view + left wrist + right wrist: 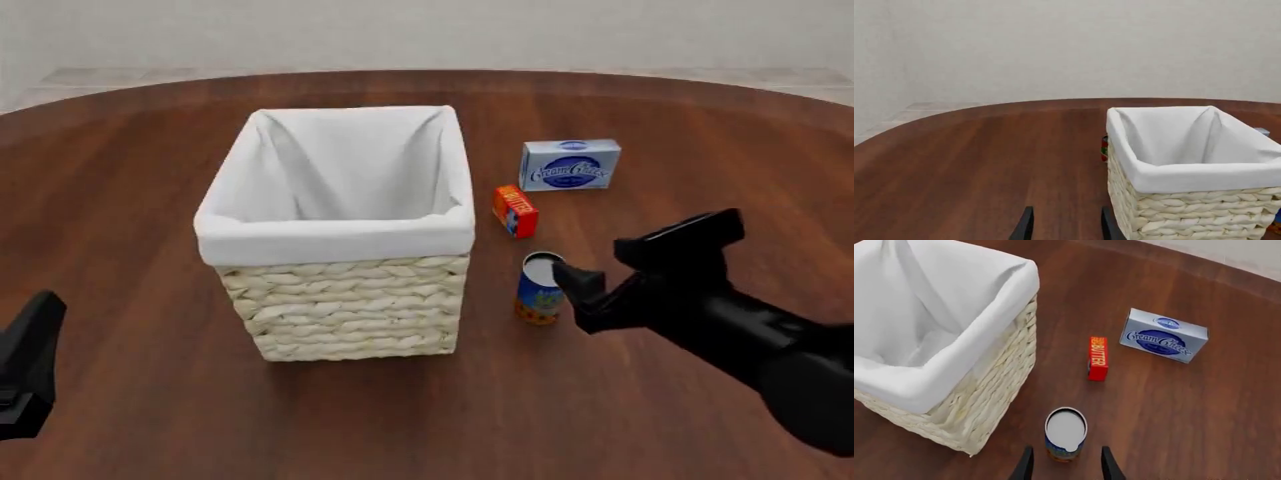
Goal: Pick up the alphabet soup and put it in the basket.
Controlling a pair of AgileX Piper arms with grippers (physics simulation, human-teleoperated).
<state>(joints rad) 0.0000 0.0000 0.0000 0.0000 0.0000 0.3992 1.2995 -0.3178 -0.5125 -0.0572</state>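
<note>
Alphabet soup (539, 288) is what I am after, and it stands upright on the table (134, 200), not yet touched. Going from left to right in the front view: my left gripper (1064, 225) waits low at the near left edge, well apart from everything, its 2 fingers parted with nothing between them. Next comes the basket (344, 300), big and square, its white lining folded over the rim and nothing visible inside. Just to its right stands the can, near the basket's front right corner but apart from the wicker. Beyond the can lies a small orange-red butter box (514, 210), and farther back a blue-and-white cream cheese box (570, 164). My right gripper (1064, 465) comes in from the right and hovers just beside and above the can; in its wrist view the 2 fingers are spread wider than the can, the silvery top sits between their tips, and they hold nothing.

I judge this to be the approach, with the grasp still to come. The next move calls for lowering the right gripper so the fingers straddle the can's body, then closing squarely. The can is narrow and tall, so a nudge from 1 finger could tip it toward the basket wall.
</note>
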